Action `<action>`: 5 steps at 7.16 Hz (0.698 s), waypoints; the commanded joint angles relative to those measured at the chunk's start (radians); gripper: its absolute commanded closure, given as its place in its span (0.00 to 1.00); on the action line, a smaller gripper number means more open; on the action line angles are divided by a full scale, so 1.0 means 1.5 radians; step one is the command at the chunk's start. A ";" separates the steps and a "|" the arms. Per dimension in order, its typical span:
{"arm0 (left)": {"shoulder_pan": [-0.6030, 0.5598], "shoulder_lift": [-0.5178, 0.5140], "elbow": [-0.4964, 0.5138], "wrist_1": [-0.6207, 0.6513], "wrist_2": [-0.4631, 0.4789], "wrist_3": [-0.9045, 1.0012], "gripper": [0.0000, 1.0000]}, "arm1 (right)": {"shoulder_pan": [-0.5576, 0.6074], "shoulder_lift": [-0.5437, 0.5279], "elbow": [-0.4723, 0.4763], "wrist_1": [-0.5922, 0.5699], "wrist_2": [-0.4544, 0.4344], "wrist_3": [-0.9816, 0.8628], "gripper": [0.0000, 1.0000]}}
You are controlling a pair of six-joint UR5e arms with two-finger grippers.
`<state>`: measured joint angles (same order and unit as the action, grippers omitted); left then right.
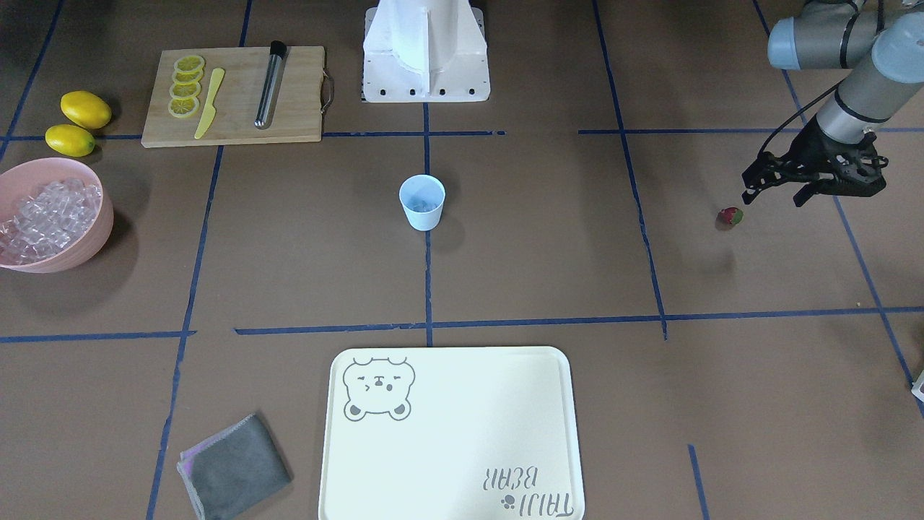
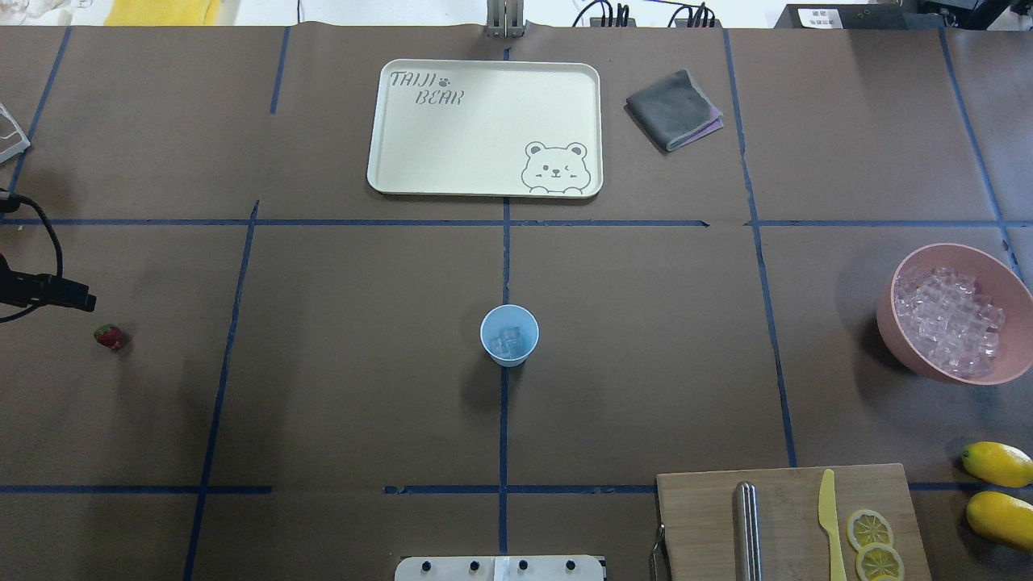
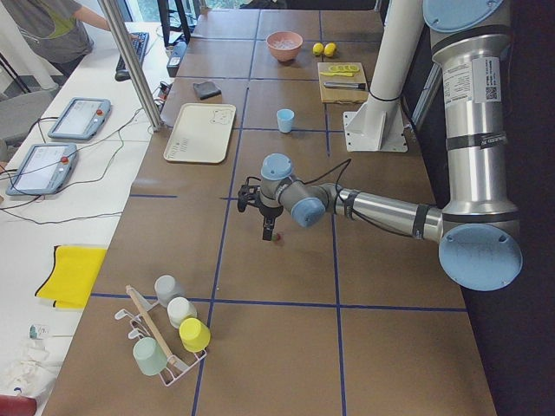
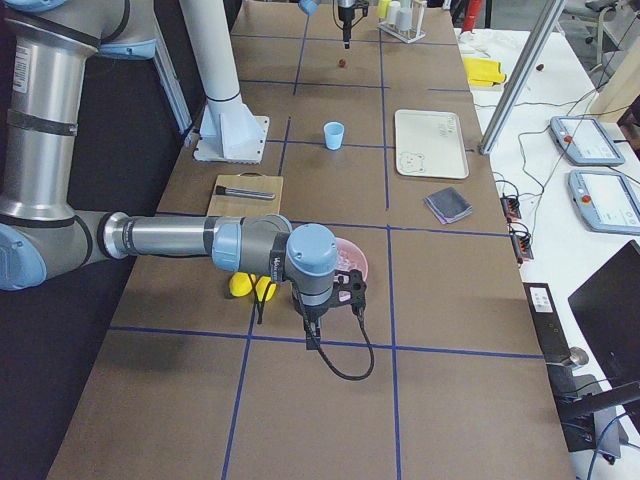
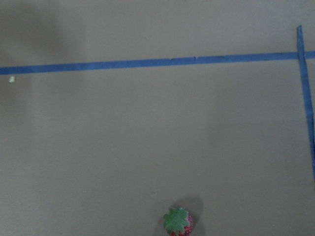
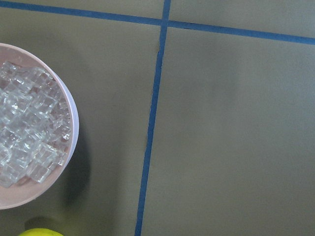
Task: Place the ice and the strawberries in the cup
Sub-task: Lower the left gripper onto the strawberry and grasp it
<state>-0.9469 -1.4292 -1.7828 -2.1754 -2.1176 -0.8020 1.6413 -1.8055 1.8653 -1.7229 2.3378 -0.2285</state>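
Nearest the base, at the table's (image 2: 363,363) right near corner: wooden cutting board (image 2: 710,516) carrying lemon slices (image 2: 870,529) and a yellow knife (image 2: 830,524), two lemons (image 2: 997,464) just beside. Brown paper surface, gridded with blue tape (image 2: 504,444). At centre: cup (image 2: 484,332) upright, ice (image 2: 509,340) inside. At right edge: pink bowl (image 2: 912,355) heaped with more cubes. Right gripper (image 4: 312,322) near it, fingers open. At left edge: strawberry (image 2: 109,336) on the paper, left gripper (image 1: 776,196) hovering close above, fingers spread, holding nothing. Towards far edge: cream tray (image 2: 484,121), folded grey cloth (image 2: 674,109). Beyond: white side bench (image 3: 87,199) with two screens (image 3: 80,117).

Even overhead light, soft shadows, dim wrist views
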 commanded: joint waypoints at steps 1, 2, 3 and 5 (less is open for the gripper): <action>0.036 -0.007 0.049 -0.058 0.007 -0.026 0.00 | 0.000 0.000 0.000 0.000 0.000 -0.001 0.01; 0.042 -0.013 0.056 -0.058 0.007 -0.027 0.00 | 0.000 0.000 0.000 0.000 0.000 -0.001 0.01; 0.048 -0.016 0.057 -0.058 0.007 -0.027 0.00 | 0.000 0.000 0.000 0.000 0.000 -0.001 0.01; 0.064 -0.022 0.068 -0.057 0.008 -0.027 0.00 | 0.000 0.000 0.000 -0.001 0.000 -0.001 0.01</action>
<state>-0.8654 -1.4560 -1.6911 -2.2612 -2.1073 -0.8419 1.6414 -1.8055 1.8653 -1.7229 2.3378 -0.2301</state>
